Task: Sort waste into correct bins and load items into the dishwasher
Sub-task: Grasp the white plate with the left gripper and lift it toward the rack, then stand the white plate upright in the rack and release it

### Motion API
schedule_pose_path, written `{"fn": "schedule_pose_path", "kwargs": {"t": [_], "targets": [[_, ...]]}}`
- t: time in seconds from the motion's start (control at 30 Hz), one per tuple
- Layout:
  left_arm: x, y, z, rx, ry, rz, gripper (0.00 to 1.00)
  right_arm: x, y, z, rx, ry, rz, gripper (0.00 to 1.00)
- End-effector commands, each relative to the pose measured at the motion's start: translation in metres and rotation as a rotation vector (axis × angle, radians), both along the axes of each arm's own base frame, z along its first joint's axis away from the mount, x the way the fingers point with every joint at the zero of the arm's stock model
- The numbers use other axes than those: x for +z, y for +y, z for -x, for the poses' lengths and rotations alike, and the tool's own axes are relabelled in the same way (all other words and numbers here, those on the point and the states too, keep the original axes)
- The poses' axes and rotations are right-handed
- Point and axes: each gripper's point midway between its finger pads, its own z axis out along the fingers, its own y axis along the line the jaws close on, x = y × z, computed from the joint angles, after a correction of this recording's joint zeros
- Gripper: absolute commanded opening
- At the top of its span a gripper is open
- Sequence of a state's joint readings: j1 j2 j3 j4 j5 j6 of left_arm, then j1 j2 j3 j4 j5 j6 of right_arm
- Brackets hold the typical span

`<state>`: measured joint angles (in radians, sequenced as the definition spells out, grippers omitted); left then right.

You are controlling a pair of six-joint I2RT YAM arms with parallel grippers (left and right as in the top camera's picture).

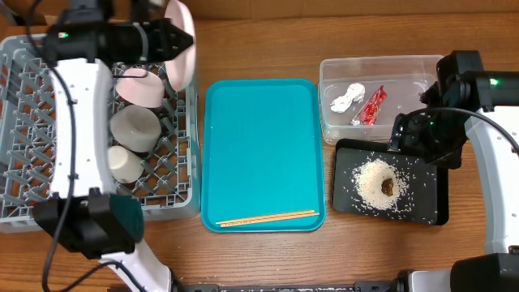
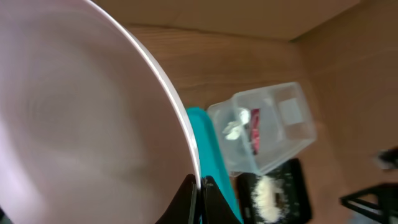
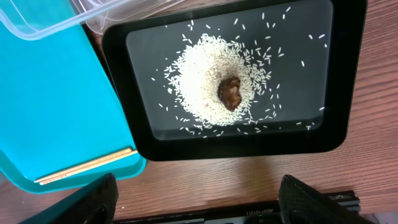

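Note:
My left gripper (image 1: pixel 172 42) is shut on the rim of the round white plate (image 1: pixel 182 45), held on edge above the grey rack (image 1: pixel 16 57); the plate (image 2: pixel 74 124) fills the left part of the left wrist view, pinched between the fingers (image 2: pixel 201 186). The pinkish bowl (image 1: pixel 139 88), grey bowl (image 1: pixel 134 126) and white cup (image 1: pixel 124 163) sit in the rack. The chopsticks (image 1: pixel 268 217) lie on the teal tray (image 1: pixel 259 138). The clear tub (image 1: pixel 405 69) holds the tissue (image 1: pixel 346 99) and red wrapper (image 1: pixel 372 105). The black tray (image 1: pixel 430 199) holds rice (image 1: pixel 375 180) and a brown lump (image 1: pixel 388 186). My right gripper (image 1: pixel 426 134) is open and empty (image 3: pixel 199 199).
The wooden table (image 1: pixel 268 259) runs along the front. In the right wrist view the black tray (image 3: pixel 124 93) sits between the teal tray (image 3: pixel 50 93) and bare wood, with the clear tub's corner (image 3: pixel 93 12) above it.

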<state>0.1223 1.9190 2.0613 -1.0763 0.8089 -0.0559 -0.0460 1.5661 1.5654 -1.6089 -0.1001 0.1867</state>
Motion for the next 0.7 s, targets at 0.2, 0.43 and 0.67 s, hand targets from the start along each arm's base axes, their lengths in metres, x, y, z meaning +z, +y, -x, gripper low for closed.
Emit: {"fn": "schedule_pose_path", "kwargs": {"t": [0.2,0.43,0.67], "targets": [[-0.018,0.022,-0.012,-0.189,-0.008,0.429,0.04,0.01,-0.002,-0.002,-0.009,-0.037,0.007,0.84],[-0.059,0.057,-0.028,-0.113,0.06,0.474,0.2,0.01,-0.002,0.0,-0.009,-0.029,0.007,0.84],[-0.053,0.07,-0.023,-0.066,0.066,0.433,1.0,0.01,-0.002,0.0,-0.01,-0.029,0.007,0.84]]}}
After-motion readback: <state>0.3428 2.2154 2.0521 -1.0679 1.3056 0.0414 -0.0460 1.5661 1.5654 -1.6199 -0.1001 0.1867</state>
